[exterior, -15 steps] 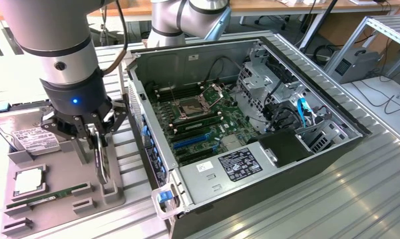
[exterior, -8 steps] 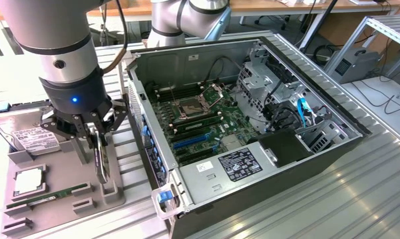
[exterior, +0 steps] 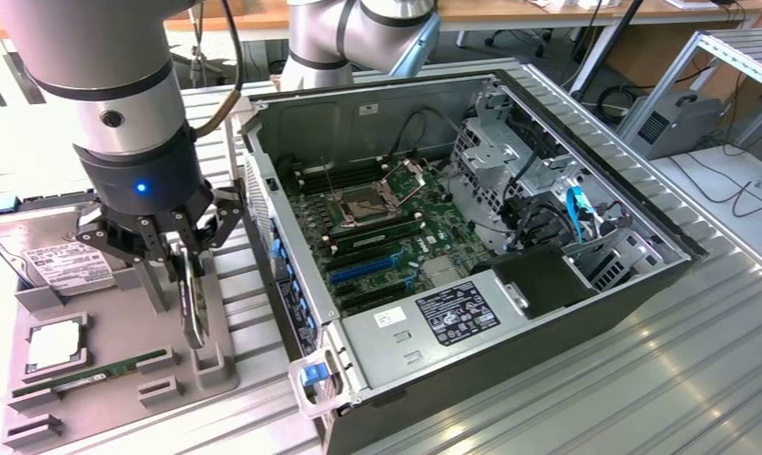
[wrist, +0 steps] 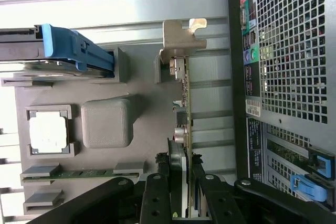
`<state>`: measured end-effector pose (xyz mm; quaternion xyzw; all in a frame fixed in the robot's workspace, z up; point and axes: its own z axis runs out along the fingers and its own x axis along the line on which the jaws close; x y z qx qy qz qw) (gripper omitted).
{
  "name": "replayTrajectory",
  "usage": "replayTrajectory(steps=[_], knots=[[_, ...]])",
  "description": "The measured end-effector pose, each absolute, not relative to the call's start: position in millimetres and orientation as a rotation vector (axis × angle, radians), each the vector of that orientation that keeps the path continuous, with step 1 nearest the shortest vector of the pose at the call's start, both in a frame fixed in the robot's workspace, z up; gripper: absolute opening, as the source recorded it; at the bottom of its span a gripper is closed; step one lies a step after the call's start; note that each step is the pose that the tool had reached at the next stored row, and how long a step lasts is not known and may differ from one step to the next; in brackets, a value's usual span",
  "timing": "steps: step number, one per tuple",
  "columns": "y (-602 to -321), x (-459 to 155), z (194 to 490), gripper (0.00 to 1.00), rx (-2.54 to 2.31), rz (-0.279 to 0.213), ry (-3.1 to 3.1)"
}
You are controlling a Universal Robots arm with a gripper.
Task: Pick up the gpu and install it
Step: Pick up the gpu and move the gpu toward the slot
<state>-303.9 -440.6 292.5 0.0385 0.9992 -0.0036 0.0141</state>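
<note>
Gripper (exterior: 185,275) hangs straight down over the grey tray (exterior: 122,322). You have its jaws clamped on the gpu (exterior: 194,318), one finger (wrist: 156,198) on each flat face of the card, no gap showing in the wrist view.

The gpu is held on edge above the tray's side nearest the computer case (exterior: 482,313), with its lower edge lifted clear of the tray's holder. It is gripped near one end. At the other end is its silver bracket (wrist: 181,38).

Things on the tray:
- hard drive (exterior: 46,242) with a white label, at one end of the tray, well apart from the gpu
- square processor (exterior: 55,343) in its own pocket, on the tray's side away from the gpu
- green memory stick (exterior: 97,372) lying in slots near the tray's other end, past the processor

The computer case lies just beside the tray on the exterior view's right, side panel off and motherboard (exterior: 381,237) exposed. In the wrist view the perforated rear panel (wrist: 294,51) of the case runs parallel to the gpu, close by the tray's edge.
</note>
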Motion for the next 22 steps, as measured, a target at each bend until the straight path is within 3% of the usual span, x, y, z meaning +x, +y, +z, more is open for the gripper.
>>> replayTrajectory(steps=[22], knots=[[-440.5, -303.9, 303.7, 0.27, 0.120, -0.013, 3.111]])
